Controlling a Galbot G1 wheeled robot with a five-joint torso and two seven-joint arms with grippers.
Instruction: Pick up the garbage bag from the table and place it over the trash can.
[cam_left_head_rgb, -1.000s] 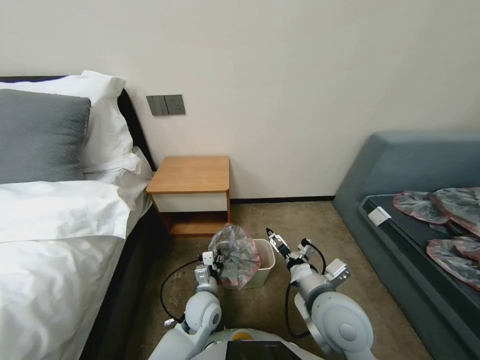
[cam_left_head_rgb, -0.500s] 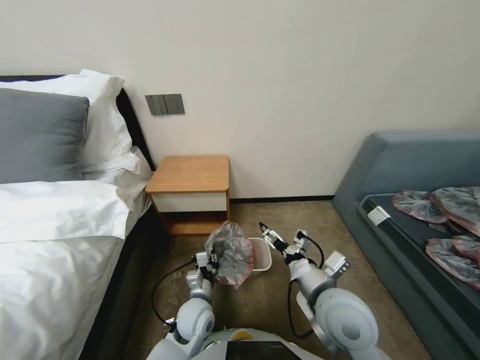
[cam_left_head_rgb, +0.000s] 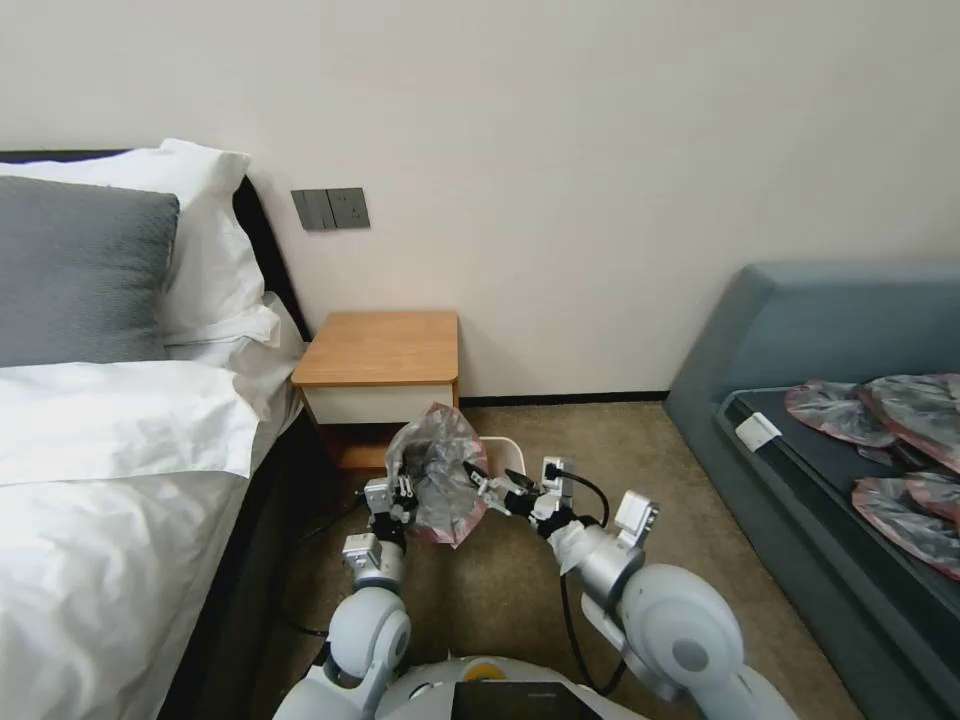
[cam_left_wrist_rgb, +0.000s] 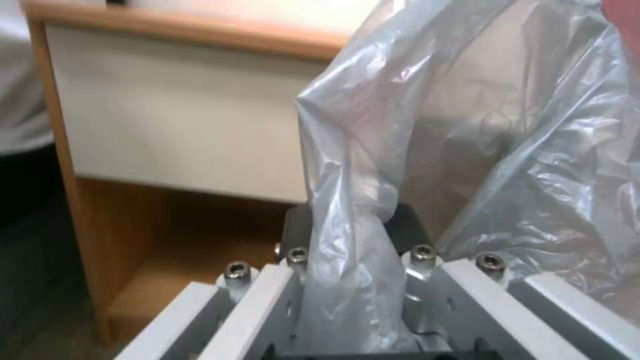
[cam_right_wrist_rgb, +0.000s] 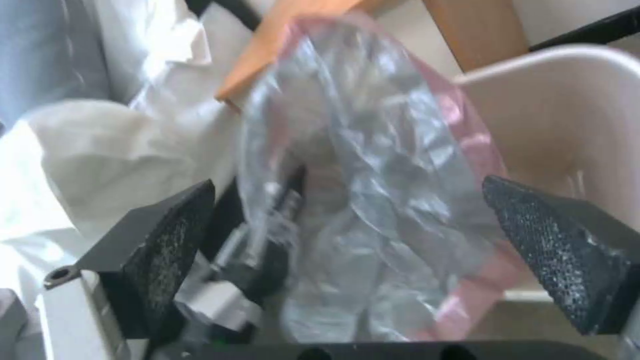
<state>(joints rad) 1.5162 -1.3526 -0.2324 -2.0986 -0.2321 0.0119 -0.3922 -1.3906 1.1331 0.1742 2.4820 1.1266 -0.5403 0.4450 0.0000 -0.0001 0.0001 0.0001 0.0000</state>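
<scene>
Tool states first: my left tool (cam_left_head_rgb: 400, 492) is clamped on a bunched fold of the garbage bag (cam_left_head_rgb: 437, 472), held in the air in front of the table (cam_left_head_rgb: 378, 350); my right tool (cam_left_head_rgb: 490, 491) stands with its pads (cam_right_wrist_rgb: 167, 245) spread, one on either side of the bag's loose skirt, gripping nothing. The bag is off the tabletop, so pickup is done. Left to do: opening its mouth and fitting it over the trash can (cam_right_wrist_rgb: 567, 115), which stands on the floor just behind the bag. Film is thin, crinkly, translucent grey with a pinkish-red rim; the can is smooth cream plastic with a rolled rim.
</scene>
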